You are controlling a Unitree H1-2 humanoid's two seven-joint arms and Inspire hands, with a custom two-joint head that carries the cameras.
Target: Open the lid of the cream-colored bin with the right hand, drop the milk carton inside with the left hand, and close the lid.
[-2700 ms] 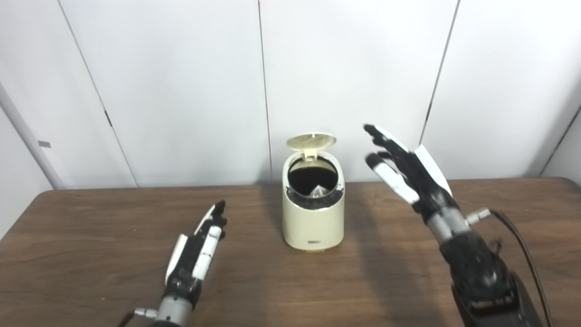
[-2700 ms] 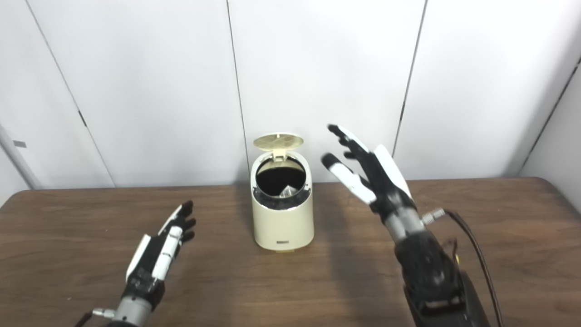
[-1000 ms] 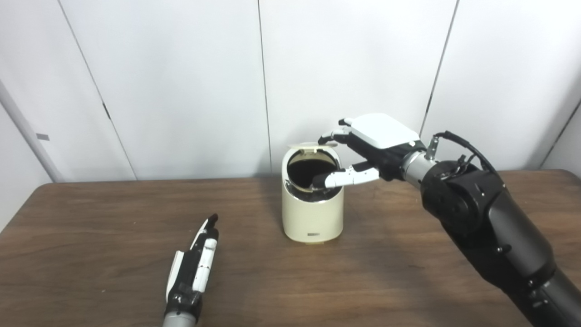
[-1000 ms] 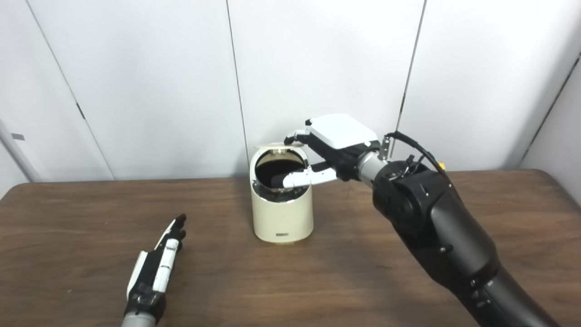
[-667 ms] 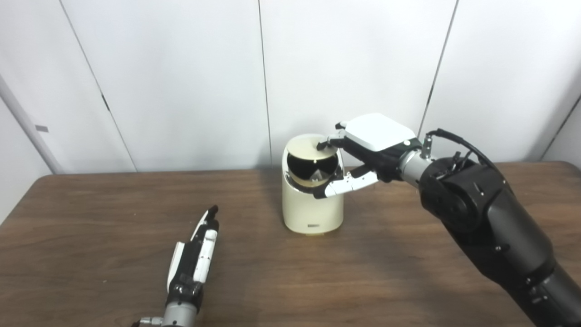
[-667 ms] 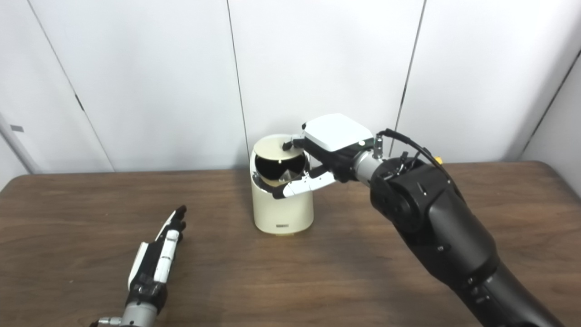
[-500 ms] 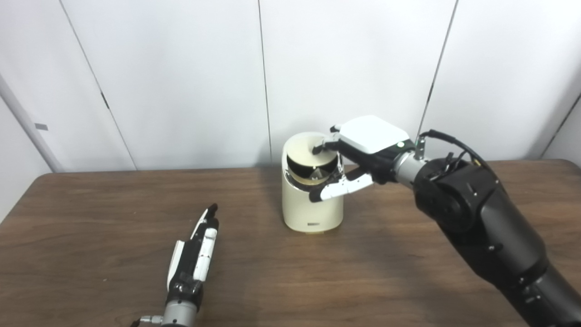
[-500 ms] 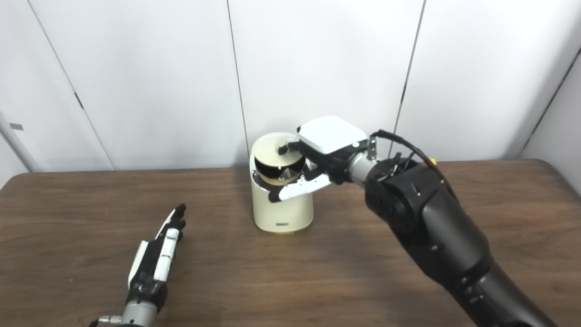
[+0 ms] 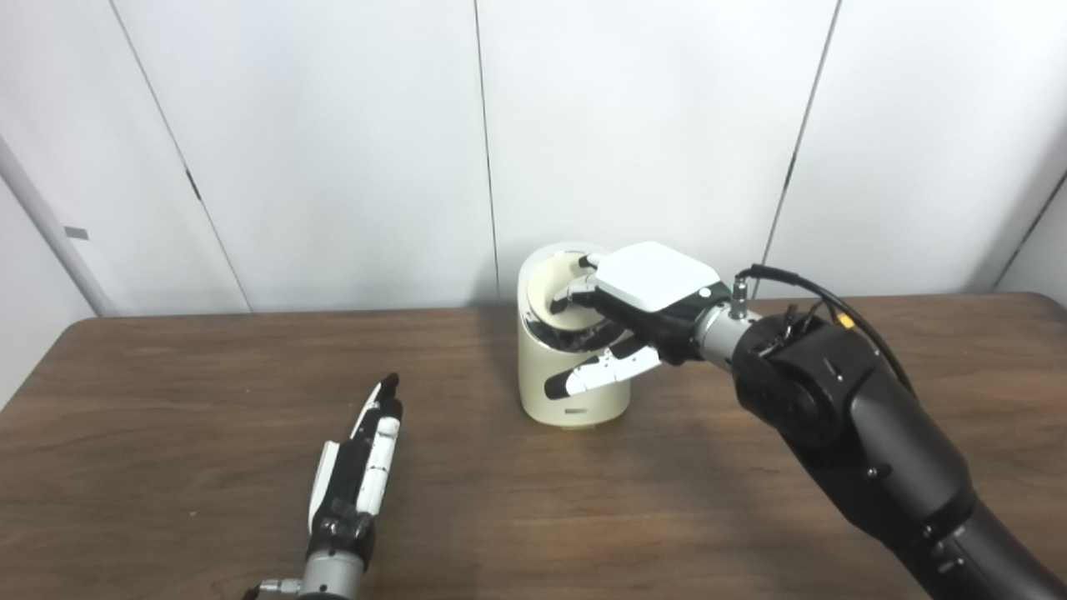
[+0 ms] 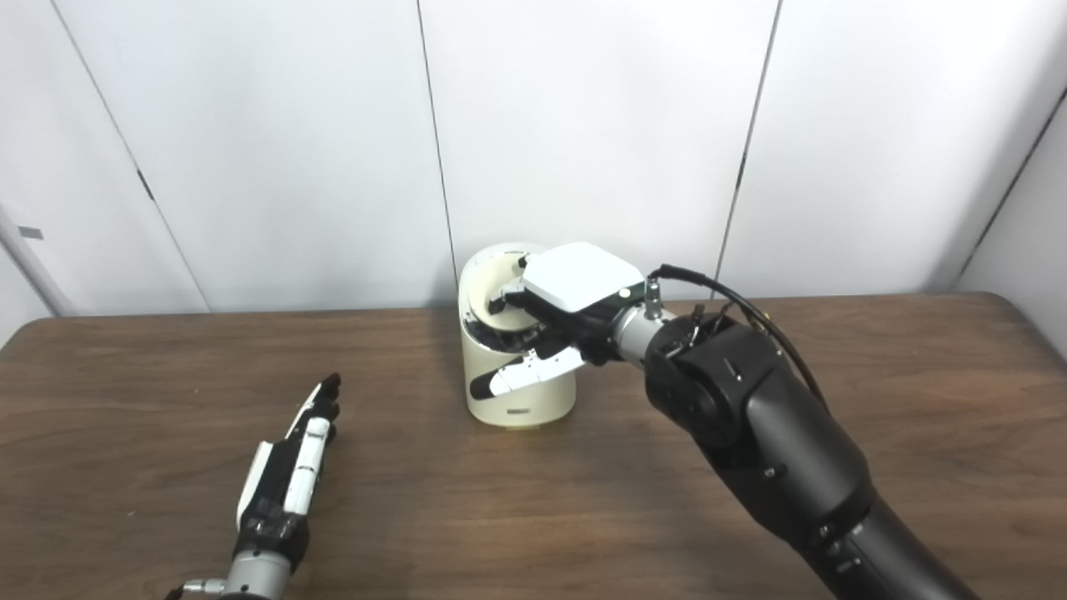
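The cream-colored bin (image 9: 533, 379) stands upright at the back middle of the brown table (image 9: 533, 517). Its round lid (image 9: 550, 286) is tipped down almost flat onto the rim, leaving only a dark sliver of the opening at the front. My right hand (image 9: 642, 292) lies palm-down on top of the bin. Its fingers press on the lid, and its thumb (image 9: 596, 375) hangs across the bin's front. My left hand (image 9: 358, 467) is held level and open above the table, front left, well away from the bin. No milk carton can be seen.
White wall panels rise right behind the bin. My right forearm (image 10: 750, 417) slants across the right half of the table, with a black cable (image 9: 800, 279) looping at the wrist. Bare wood lies in front of the bin.
The lid has swung from upright and open down nearly onto the rim under my right hand, which reached over and lowered. My left hand drew back a little and is held level above the table.
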